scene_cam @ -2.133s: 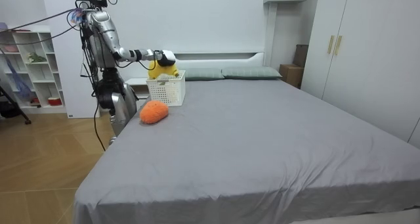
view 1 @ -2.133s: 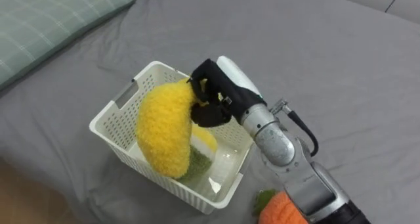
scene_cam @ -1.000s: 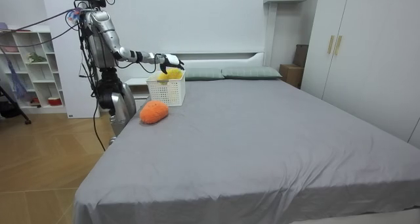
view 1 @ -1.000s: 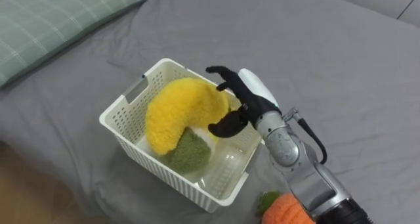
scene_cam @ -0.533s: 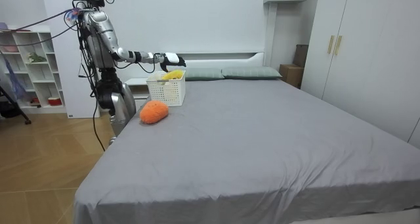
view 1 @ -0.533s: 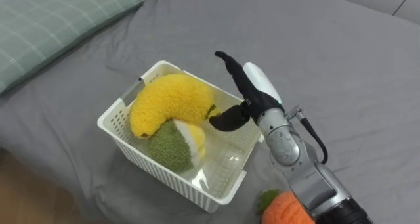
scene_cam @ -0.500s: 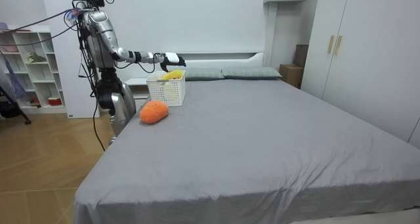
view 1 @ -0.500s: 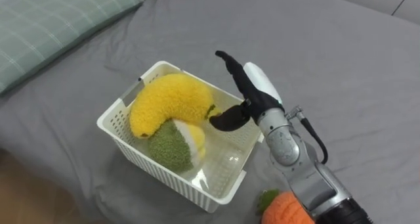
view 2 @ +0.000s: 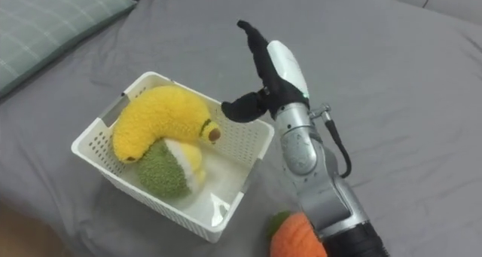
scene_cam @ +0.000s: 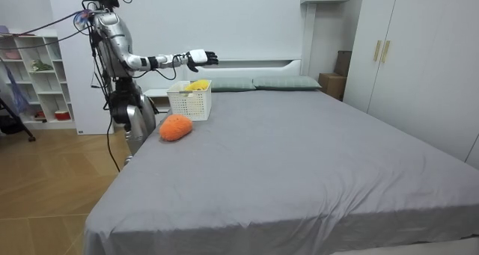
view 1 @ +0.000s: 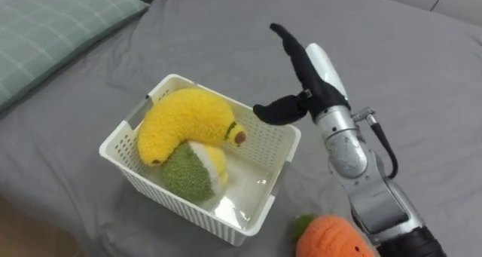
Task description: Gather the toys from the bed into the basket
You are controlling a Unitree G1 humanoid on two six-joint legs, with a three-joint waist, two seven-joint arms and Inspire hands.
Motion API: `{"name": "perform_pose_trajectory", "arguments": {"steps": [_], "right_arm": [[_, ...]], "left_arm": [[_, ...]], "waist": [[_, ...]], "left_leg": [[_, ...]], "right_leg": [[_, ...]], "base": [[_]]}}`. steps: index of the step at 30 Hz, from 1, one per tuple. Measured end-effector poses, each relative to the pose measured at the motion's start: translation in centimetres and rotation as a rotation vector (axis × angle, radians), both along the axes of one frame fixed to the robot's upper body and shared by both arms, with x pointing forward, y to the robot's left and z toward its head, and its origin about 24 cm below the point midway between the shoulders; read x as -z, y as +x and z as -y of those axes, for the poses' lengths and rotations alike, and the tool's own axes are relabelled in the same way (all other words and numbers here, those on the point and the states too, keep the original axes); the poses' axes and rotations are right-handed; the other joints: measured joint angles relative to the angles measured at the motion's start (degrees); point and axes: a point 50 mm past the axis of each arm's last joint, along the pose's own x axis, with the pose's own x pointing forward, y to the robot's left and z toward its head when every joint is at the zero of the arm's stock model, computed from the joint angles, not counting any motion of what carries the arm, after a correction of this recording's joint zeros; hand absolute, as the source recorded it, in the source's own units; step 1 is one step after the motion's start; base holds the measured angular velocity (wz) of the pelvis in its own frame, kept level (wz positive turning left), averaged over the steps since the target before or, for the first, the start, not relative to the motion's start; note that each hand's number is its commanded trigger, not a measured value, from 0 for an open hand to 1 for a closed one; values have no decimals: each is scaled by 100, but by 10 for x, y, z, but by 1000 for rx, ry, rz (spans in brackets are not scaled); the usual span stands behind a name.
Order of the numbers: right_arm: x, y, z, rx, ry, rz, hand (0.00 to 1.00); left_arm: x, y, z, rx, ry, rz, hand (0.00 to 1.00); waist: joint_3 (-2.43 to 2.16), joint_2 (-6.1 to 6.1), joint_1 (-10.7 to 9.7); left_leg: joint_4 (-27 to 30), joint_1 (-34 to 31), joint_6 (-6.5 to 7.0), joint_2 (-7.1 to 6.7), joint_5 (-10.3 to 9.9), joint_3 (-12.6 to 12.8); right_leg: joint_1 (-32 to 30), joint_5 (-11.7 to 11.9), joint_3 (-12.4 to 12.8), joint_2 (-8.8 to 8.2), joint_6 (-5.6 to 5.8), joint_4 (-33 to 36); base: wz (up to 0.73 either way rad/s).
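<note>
Operator: Hand status?
Unit: My right hand (view 1: pixel 307 82) has its fingers spread, empty, above the basket (view 1: pixel 162 193) rim.
Operator: Toy position?
Unit: Yellow banana toy (view 1: pixel 184 121) lies inside the basket — below-left of my hand, not touching.

Grey bed sheet (view 1: pixel 226 31), plain all over, and a pale green pillow (view 1: pixel 53 19) crossed by a light check. White basket (view 1: pixel 169 204), its walls a fine grid of holes. In it, a bright yellow plush banana (view 1: pixel 181 120) with a brown tip, and a green-and-yellow plush toy (view 1: pixel 187 170). The plush carrot (view 1: pixel 335 240) is orange with a green top. Right hand (view 1: pixel 322 74): white back, black fingers (view 1: pixel 290 42).
</note>
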Motion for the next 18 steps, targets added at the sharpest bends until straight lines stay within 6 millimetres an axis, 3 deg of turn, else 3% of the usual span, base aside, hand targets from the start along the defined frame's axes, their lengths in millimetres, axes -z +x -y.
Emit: {"name": "perform_pose_trajectory", "arguments": {"steps": [7, 12, 18], "right_arm": [[17, -12, 30, 120, 57, -67, 0], [32, -26, 52, 200, 37, -110, 0], [47, -45, 80, 315, 61, -154, 0]], "left_arm": [[-1, 3, 0, -28, -6, 31, 0], [-1, 3, 0, -32, -1, 42, 0], [0, -6, -4, -65, 6, 40, 0]], "waist": [[4, 10, -389], [12, -12, -669], [19, -7, -806]], "left_leg": [[-132, 195, 8, 73, -19, 358], [-133, 268, 11, 80, -48, 432], [-133, 296, 18, 95, -90, 530]], "right_leg": [[-23, 0, 379, 45, 0, 91], [-18, 0, 488, 56, 0, 101], [-11, 0, 593, 75, 1, 96]], "base": [[-27], [-13], [-8]]}}
